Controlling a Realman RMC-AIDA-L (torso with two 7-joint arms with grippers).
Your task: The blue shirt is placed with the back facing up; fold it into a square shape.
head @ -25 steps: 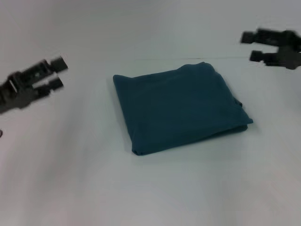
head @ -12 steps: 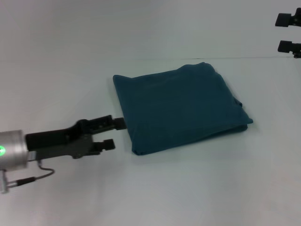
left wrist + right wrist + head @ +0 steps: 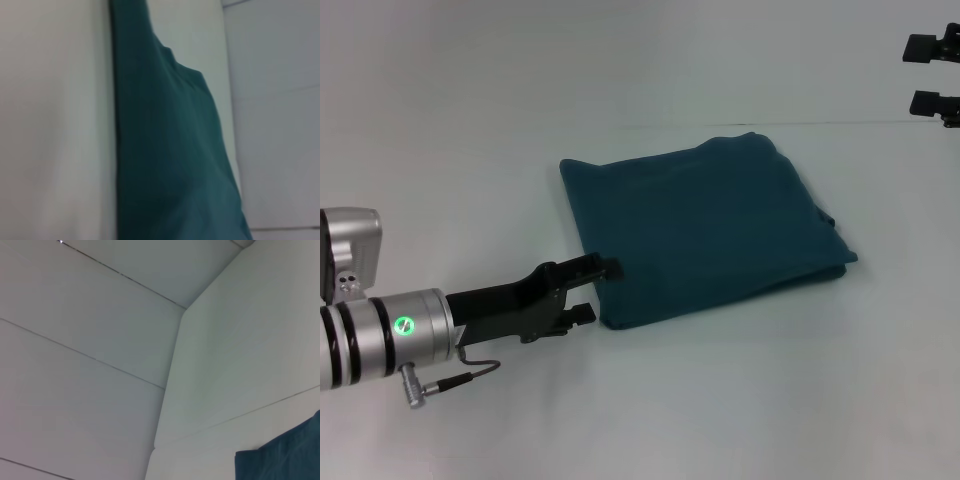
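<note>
Left gripper (image 3: 602, 291) now reaching the blue shirt (image 3: 705, 225), folded near-square at frame centre.

Moved in from the left, jaws spread over the near-left corner; probably tidying. Right gripper (image 3: 932, 74) spread, upper right.

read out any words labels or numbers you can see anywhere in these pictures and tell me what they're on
None can be read. The blue shirt lies folded on the table, showing only plain cloth. The left gripper at its near corner and the right gripper, raised far off, bear no readable marks.
</note>
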